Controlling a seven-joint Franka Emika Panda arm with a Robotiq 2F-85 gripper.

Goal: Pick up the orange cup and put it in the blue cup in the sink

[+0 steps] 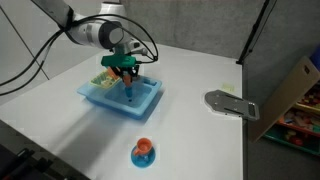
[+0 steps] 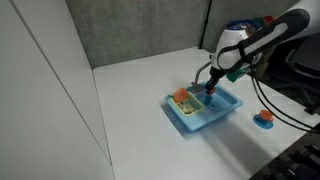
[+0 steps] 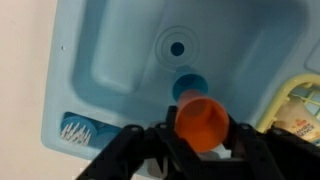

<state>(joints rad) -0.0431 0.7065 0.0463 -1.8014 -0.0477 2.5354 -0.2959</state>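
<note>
As the wrist view shows, my jaws are closed on the orange cup, clamping it by its sides with its open mouth turned toward the camera. The cup hangs over the basin of the sink. It partly covers the blue cup, whose rim shows just behind it; I cannot tell whether the two cups touch. The blue cup stands inside the basin, just beside the round drain. Along one side of the sink lies the yellow-green rack, and near the opposite corner there is a small recess holding white bristles.

In both exterior views, my arm reaches down over the sink, with the jaws above the basin; the cups are small there but can be told apart by colour. The sink rests on the white tabletop, away from its edges. In an exterior view, a larger orange item sits in the rack section. A blue round plate carrying an orange piece lies on the tabletop well apart from the sink, nearer a tabletop edge. A flat grey object lies close to another edge of the tabletop.
</note>
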